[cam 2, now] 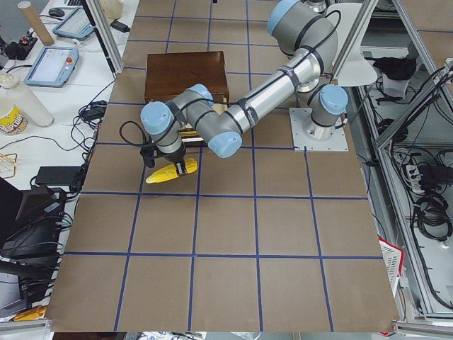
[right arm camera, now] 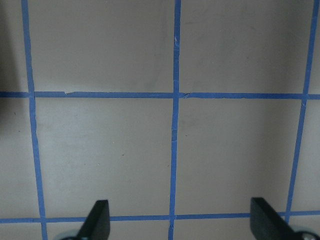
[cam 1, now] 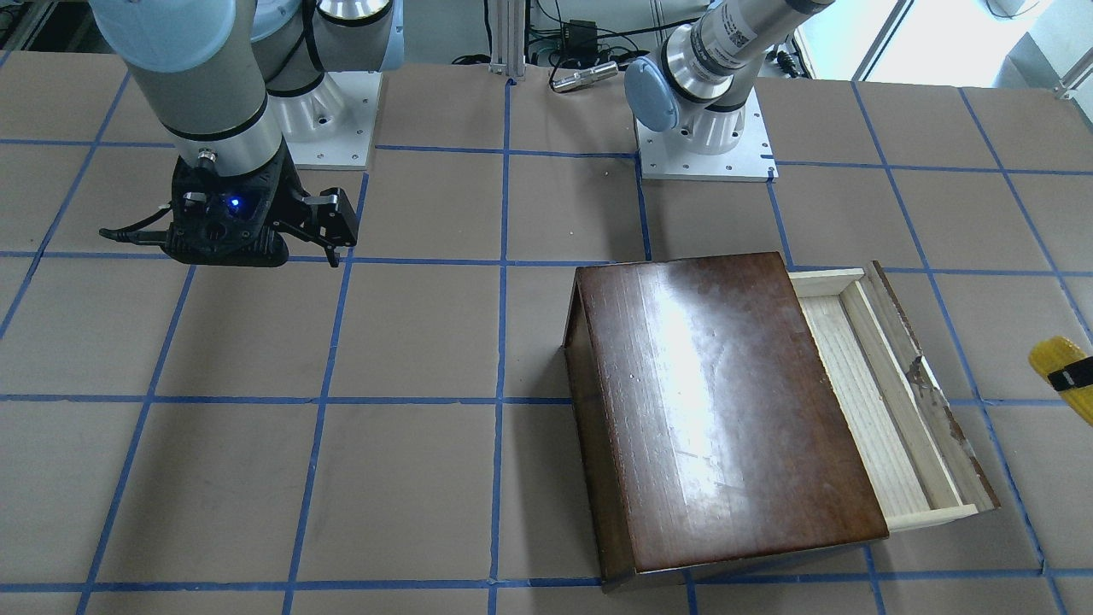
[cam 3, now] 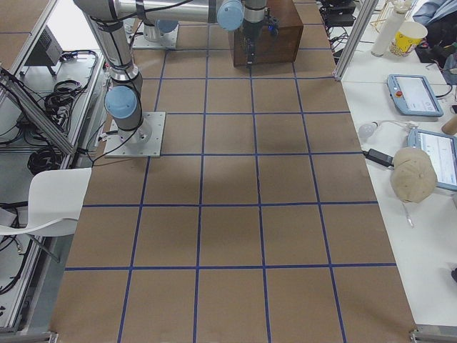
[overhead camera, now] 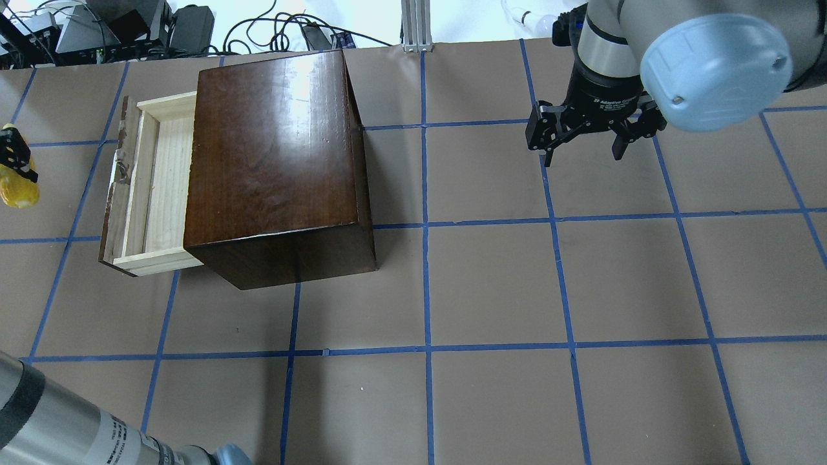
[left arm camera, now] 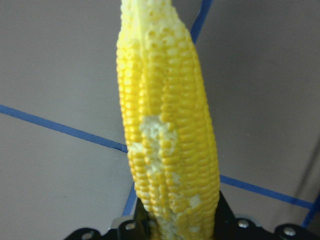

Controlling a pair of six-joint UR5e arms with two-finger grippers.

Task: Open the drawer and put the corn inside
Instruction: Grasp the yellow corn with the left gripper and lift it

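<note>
Item: drawer-and-corn job, transfer step. The drawer (overhead camera: 161, 184) stands partly out of the box (overhead camera: 278, 148), its pale tray bare, so I judge the opening done and the corn's carry in hand. The corn (overhead camera: 15, 190) is beside the drawer's dark front panel, apart from it, on the side away from the box. The left gripper (overhead camera: 15, 156) is clamped near the cob's thick end. The wrist view shows the cob running out from between the fingers, tip away from the camera. The cob clears the tabletop (overhead camera: 491, 284). Left arm: reached out past the box, elbow bent, wrist pointing down over the cob. Right arm: held back on its own side, wrist down, well apart from the box. The right gripper (overhead camera: 581, 152) is spread wide with nothing between its fingers, only taped tabletop below. Next move, as I judge it: raise the cob over the front panel, bring it above the tray and turn it to lie along the tray's long side, since the exposed strip looks narrow, then lower and release. Risk noted: the cob catching the front panel or the box's edge on the way in.
</note>
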